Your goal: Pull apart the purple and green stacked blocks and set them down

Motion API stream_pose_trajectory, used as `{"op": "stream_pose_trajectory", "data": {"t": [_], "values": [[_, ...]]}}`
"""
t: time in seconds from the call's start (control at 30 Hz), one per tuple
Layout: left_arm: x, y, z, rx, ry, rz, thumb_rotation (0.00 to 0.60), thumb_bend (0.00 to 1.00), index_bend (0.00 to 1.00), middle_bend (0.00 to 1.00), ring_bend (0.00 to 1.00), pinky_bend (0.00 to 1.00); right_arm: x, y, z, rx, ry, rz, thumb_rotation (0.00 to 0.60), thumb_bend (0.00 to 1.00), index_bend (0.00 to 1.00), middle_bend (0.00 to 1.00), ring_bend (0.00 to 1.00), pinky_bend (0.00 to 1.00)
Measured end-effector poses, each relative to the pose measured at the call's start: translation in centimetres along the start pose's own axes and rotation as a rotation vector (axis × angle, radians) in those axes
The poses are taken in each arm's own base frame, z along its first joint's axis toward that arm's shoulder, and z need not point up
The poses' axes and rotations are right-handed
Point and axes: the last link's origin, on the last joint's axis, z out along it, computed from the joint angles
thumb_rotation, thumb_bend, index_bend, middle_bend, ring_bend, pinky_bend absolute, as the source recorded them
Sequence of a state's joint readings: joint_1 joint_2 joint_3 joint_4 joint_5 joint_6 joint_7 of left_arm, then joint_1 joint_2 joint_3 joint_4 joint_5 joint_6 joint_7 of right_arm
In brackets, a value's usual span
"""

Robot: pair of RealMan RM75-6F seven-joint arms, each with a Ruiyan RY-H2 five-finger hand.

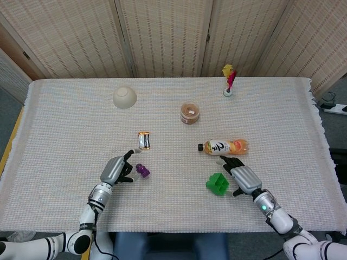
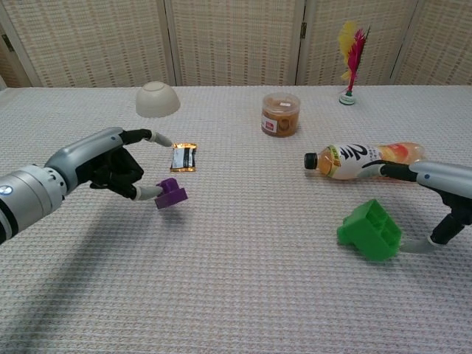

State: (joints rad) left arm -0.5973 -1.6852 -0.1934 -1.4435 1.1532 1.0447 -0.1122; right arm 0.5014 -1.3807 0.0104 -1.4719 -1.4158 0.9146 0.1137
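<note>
The purple block [image 1: 142, 170] [image 2: 171, 194] is just above the cloth, tipped slightly. My left hand [image 1: 115, 170] [image 2: 103, 162] is just to its left with fingers spread; one fingertip [image 2: 150, 192] still touches the block's side. The green block [image 1: 218, 183] [image 2: 371, 230] rests on the cloth, hollow underside tilted up. My right hand [image 1: 244, 180] [image 2: 442, 199] is right beside it with fingers apart, one low finger [image 2: 417, 247] at the block's edge. Neither hand grips anything.
An orange drink bottle [image 1: 225, 146] lies on its side just behind the right hand. A small snack packet [image 1: 143, 140] sits behind the purple block. Farther back are an upturned bowl [image 1: 124, 97], a lidded jar [image 1: 190, 112] and a feather shuttlecock [image 1: 229, 80].
</note>
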Motion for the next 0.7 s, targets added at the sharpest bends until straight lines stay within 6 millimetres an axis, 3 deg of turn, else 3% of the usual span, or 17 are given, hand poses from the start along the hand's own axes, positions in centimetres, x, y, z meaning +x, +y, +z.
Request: {"op": "stream_pose_trajectory", "data": {"t": [0.27,0.37,0.47,0.6,0.7], "values": [[1.1,1.2,-0.7,-0.047,0.016,0.007,0.600,0.26,0.16,1.00,0.95,1.00,2.4,-1.1,-1.2,0.038,0.026,0.023,0.600,0.24,0.00,0.00,0.00,0.00],[2.2,1.8,-1.4,-0.103,0.038,0.089,0.600,0.26,0.26,0.94,0.79,0.97,4.3,-1.5,-2.3,0.064,0.082,0.007,0.600,0.24,0.00,0.00,0.00,0.00],[3.8,2.4,-2.5,-0.174,0.065,0.244,0.600,0.26,0.28,0.63,0.47,0.70,6.1,-1.8,-3.6,0.080,0.149,-0.033,0.600,0.24,0.00,0.00,0.00,0.00],[6.9,2.5,-4.9,-0.221,0.108,0.451,0.600,0.26,0.24,0.27,0.14,0.24,7.4,-2.1,-6.3,0.067,0.233,-0.079,0.600,0.24,0.00,0.00,0.00,0.00],[9.2,2.1,-7.0,-0.230,0.159,0.572,0.600,0.26,0.19,0.10,0.01,0.10,7.5,-1.6,-8.6,0.012,0.278,-0.119,0.600,0.24,0.00,0.00,0.00,0.00]]}}
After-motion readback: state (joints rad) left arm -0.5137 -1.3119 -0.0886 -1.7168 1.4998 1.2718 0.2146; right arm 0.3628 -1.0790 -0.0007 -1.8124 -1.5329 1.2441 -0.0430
